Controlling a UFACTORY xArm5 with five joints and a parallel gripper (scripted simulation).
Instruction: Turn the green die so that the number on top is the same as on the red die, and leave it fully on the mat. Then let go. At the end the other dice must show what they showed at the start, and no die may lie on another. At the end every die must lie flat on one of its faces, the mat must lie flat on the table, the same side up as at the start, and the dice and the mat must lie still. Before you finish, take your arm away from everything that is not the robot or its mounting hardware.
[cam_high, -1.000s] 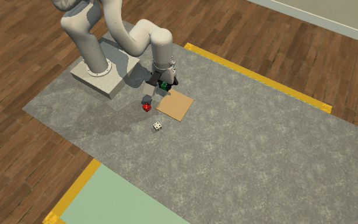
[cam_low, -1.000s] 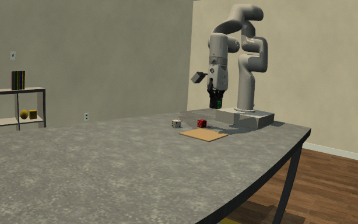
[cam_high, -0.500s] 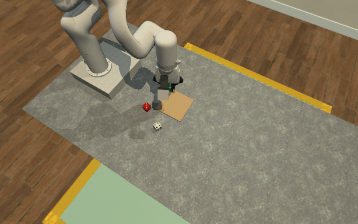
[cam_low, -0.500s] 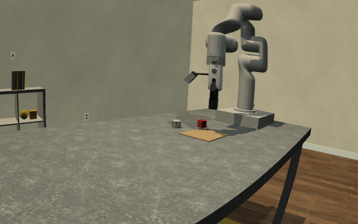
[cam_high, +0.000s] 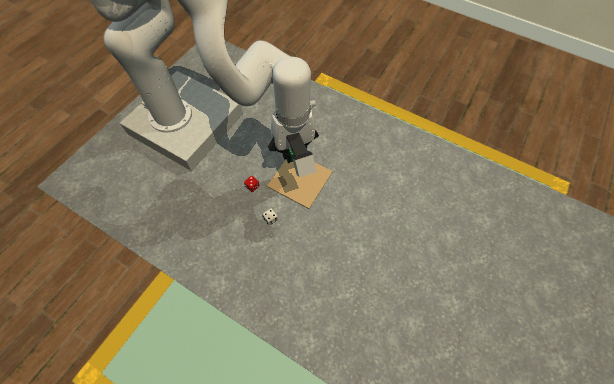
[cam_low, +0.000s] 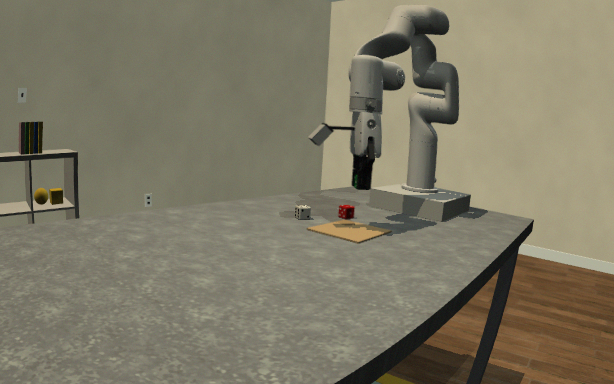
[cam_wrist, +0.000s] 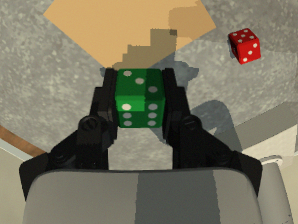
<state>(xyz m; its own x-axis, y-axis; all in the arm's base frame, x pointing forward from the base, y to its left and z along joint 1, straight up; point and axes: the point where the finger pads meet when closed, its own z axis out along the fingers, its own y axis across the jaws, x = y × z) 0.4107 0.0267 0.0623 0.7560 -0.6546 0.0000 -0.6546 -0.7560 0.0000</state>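
The jaws are clamped on the green die (cam_wrist: 139, 98), one finger on each side, holding it in the air above the grey surface (cam_high: 400, 240). In the wrist view the die sits at centre frame, just below the near corner of the tan mat (cam_wrist: 120, 10). The red die (cam_wrist: 245, 46) lies on the surface at the right, off the mat. In the top view the white die (cam_high: 270, 216) rests below the mat, apart from the red one.
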